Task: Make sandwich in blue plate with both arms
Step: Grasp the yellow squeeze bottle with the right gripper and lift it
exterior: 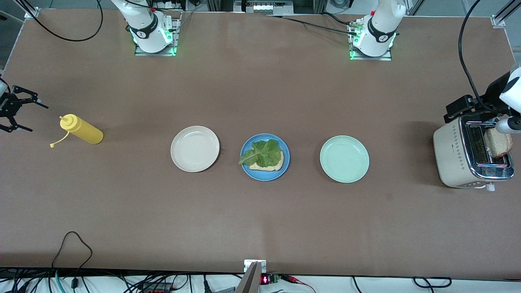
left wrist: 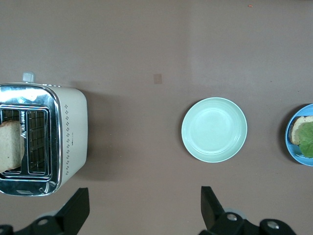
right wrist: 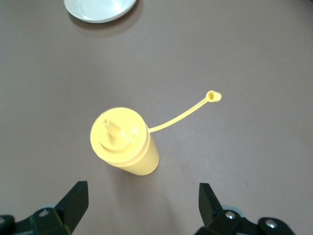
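The sandwich (exterior: 266, 157) is found half built on the blue plate (exterior: 246, 164), which lies at the middle of the table between a cream-white plate (exterior: 195, 148) and a pale green plate (exterior: 344, 158). One slice of bread is seen on the blue plate with a ruffled lettuce leaf (exterior: 260, 151) laid over it; no top slice has been added.

A second bread slice (exterior: 497, 143) is seen standing in a slot of the toaster (exterior: 456, 156) at the left arm's end of the table. The left gripper (left wrist: 142, 208) is held over the table just beside the toaster, and its jaws are seen spread wide with nothing between them. The right gripper (right wrist: 142, 205) is held over the right arm's end of the table, just by an upright yellow squeeze bottle (right wrist: 124, 142) whose cap is off and hangs by its tether; its jaws are likewise spread and nothing is gripped.

The step in hand is judged to be the fetching of the yellow bottle. For the top slice, the left gripper would need to be brought over the toaster slot, lowered about the projecting bread and closed gently, so that the slice is not crushed. The right arm appears placed for the bottle.
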`<state>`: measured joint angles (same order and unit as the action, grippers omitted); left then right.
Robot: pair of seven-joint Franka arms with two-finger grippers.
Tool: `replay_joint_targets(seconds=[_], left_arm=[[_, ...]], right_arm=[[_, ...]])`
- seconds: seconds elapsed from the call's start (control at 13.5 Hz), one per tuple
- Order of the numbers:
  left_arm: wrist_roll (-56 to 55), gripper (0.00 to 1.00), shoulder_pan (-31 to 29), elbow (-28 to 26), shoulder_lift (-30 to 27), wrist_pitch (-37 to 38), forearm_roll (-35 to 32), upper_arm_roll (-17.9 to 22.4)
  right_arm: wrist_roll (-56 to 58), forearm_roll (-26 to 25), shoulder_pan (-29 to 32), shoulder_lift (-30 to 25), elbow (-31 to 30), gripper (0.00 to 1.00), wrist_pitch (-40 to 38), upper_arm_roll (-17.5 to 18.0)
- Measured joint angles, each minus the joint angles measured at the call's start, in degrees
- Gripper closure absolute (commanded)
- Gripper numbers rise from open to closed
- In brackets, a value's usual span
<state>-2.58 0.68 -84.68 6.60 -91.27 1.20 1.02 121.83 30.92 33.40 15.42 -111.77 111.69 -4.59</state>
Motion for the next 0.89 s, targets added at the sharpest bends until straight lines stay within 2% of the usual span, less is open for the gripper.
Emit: replay_joint_targets(seconds=[0.52, 0.89], left_arm=[[0.0, 0.00, -0.1, 0.0, 0.0, 0.0, 0.0, 0.1], [0.0, 0.00, -0.1, 0.0, 0.0, 0.0, 0.0, 0.3]], right_arm=[[18.7, 14.1, 3.2, 11.5, 0.6, 0.00, -6.5, 0.1], [25.5, 18.3, 3.8, 17.3, 3.8, 0.00, -10.0, 0.1]])
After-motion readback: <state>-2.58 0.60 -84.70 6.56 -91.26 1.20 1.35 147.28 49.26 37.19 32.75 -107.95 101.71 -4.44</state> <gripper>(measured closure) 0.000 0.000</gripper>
